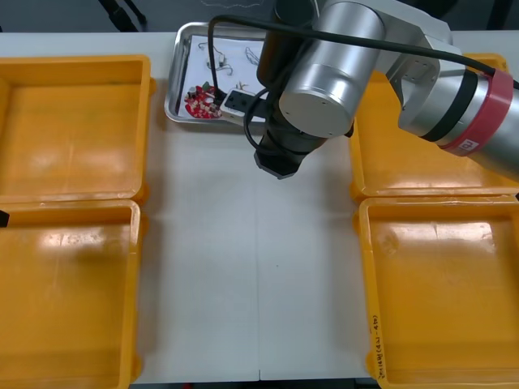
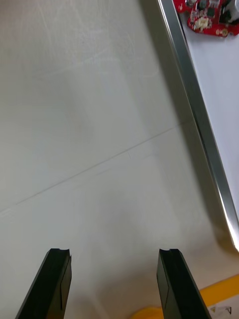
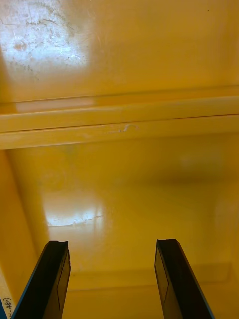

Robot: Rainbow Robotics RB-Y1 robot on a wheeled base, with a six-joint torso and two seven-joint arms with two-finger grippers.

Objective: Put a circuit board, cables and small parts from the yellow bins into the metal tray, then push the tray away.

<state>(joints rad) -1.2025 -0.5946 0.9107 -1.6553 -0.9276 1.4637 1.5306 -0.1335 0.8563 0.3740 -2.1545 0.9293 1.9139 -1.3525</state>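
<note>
The right claw (image 2: 114, 253) hangs wide open and empty over the bare counter (image 2: 89, 124), just beside the rim of the metal tray (image 2: 199, 119) in which the red circuit board (image 1: 199, 105) lies, while the left claw (image 3: 112, 244), equally open and empty, hovers over a yellow bin (image 3: 119, 189).

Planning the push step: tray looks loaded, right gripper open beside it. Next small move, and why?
Probably bring the right gripper up against the rim of the metal tray to start the push. It hangs open over the table, apart from the rim, and the circuit board already lies in the tray, so loading looks done. The left gripper hangs open over a yellow bin.
</note>
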